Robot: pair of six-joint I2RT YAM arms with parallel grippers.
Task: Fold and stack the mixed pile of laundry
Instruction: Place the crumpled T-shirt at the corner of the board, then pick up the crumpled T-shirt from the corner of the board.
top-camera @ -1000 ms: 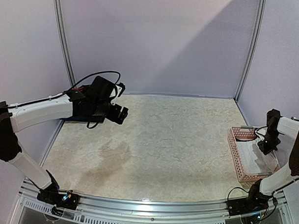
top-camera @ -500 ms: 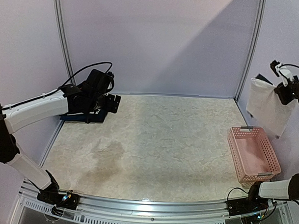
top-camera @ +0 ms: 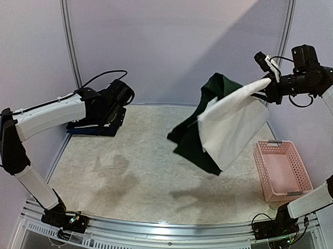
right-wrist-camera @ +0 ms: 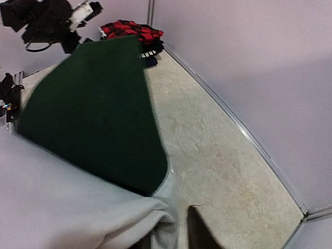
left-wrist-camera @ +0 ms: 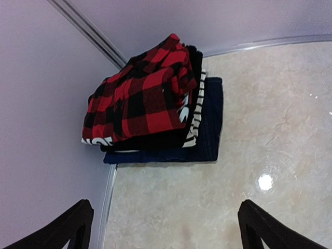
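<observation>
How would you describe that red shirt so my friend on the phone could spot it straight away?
Look to the table's far left corner, where a stack of folded clothes sits. The red-and-black plaid shirt lies on top, the only bright piece, above a black-and-white layer and a navy one.

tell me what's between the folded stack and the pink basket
In the top view, only bare table separates the folded stack and pink basket; above that stretch a white cloth and a dark green one hang from the right gripper.
</observation>
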